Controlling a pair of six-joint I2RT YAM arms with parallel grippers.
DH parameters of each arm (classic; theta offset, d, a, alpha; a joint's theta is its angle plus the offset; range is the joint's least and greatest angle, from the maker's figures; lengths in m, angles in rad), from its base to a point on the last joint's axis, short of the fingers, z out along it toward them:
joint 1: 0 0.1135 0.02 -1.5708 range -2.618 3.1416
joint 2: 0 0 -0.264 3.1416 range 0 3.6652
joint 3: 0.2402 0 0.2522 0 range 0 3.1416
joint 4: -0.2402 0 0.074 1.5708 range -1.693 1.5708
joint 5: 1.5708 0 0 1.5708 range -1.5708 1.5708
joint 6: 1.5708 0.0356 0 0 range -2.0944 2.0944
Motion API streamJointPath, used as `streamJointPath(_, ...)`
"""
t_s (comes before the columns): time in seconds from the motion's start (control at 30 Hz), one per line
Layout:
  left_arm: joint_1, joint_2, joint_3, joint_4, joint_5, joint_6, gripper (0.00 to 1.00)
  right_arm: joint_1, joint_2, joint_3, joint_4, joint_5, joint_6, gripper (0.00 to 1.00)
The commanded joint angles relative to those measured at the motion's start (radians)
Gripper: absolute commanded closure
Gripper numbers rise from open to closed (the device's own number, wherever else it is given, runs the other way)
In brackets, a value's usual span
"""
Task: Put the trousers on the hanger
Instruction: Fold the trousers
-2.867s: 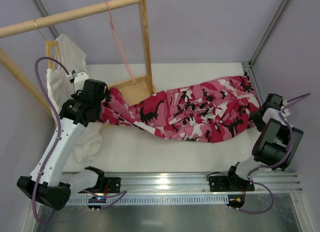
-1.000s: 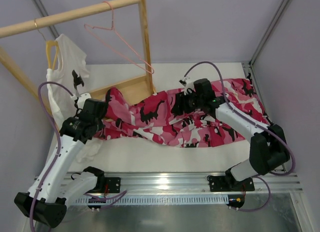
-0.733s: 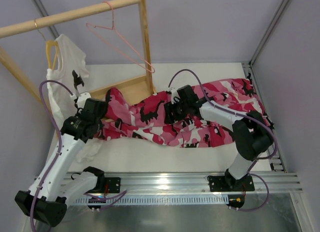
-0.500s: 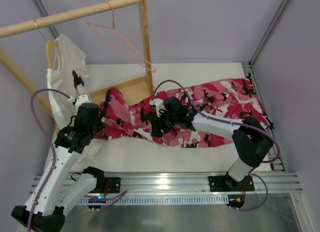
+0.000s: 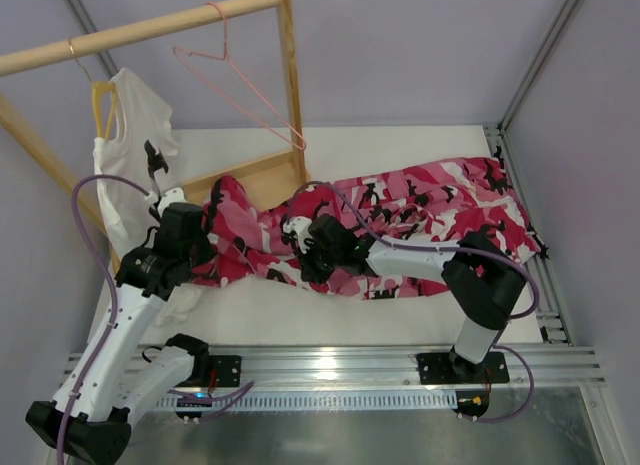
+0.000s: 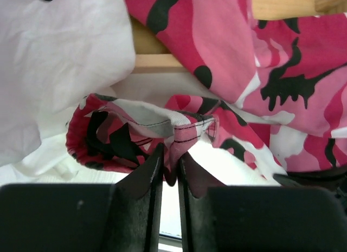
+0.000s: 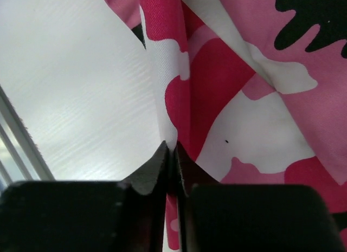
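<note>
- Two claws share one garment: the left gripper (image 6: 171, 161) is pinched shut on a stitched hem at the left end of the pink, white and black camouflage cloth trousers (image 5: 430, 210).
- The thin pale-pink wire hanger (image 5: 235, 90) hangs from the wooden rail (image 5: 140, 30), above the cloth and apart from it.
- The right gripper (image 7: 171, 150) is clamped on a fold near the trousers' middle.
- The trousers lie spread across the white table (image 5: 300, 315). They look soft, light and limp, so they will likely sag between holds. Seams and hems seem the firmest places to grip.

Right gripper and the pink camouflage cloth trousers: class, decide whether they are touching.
Touching. The right wrist view shows the right gripper pinched shut on a fold of the pink camouflage cloth trousers.
</note>
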Motion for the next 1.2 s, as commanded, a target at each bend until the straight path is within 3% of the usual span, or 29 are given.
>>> streamJointPath(0.0,0.005,0.017,0.041,-0.075,-0.112,-0.053,0.83,0.007,-0.104,-0.050,0.002,0.035,-0.004,0.95)
streamJointPath(0.03,0.005,0.022,0.060,-0.092,-0.146,-0.064,0.67,0.013,-0.127,-0.065,-0.019,-0.014,-0.004,0.96)
streamJointPath(0.1,0.005,0.037,0.110,-0.124,-0.206,-0.061,0.53,0.041,-0.190,-0.099,-0.065,-0.048,0.003,0.96)
streamJointPath(0.23,0.005,0.075,0.167,-0.141,-0.222,-0.026,0.49,0.093,-0.257,-0.208,-0.082,-0.017,0.045,0.95)
streamJointPath(0.37,0.003,0.108,0.124,-0.118,-0.176,0.000,0.46,0.098,-0.279,-0.318,-0.039,-0.023,0.103,0.91)
streamJointPath(0.5,0.005,0.143,0.094,-0.120,-0.156,-0.007,0.44,0.102,-0.308,-0.346,-0.054,0.084,0.121,0.90)
streamJointPath(0.63,0.005,0.148,0.071,-0.078,-0.088,-0.029,0.40,0.102,-0.310,-0.354,-0.059,0.125,0.126,0.75)
streamJointPath(0.67,0.005,0.161,0.063,-0.077,-0.070,-0.035,0.40,0.102,-0.316,-0.352,-0.060,0.127,0.132,0.63)
streamJointPath(0.7,0.005,0.168,0.064,-0.078,-0.061,-0.040,0.40,0.102,-0.326,-0.346,-0.064,0.136,0.144,0.57)
streamJointPath(0.77,0.005,0.184,0.077,-0.098,-0.085,-0.046,0.40,0.102,-0.366,-0.311,-0.056,0.116,0.173,0.49)
streamJointPath(0.9,0.006,0.188,0.127,-0.091,-0.150,-0.030,0.38,0.102,-0.368,-0.208,0.033,0.044,0.196,0.42)
streamJointPath(1.17,0.021,0.180,0.391,-0.087,-0.016,0.003,0.35,0.102,0.034,0.209,0.085,0.089,0.249,0.38)
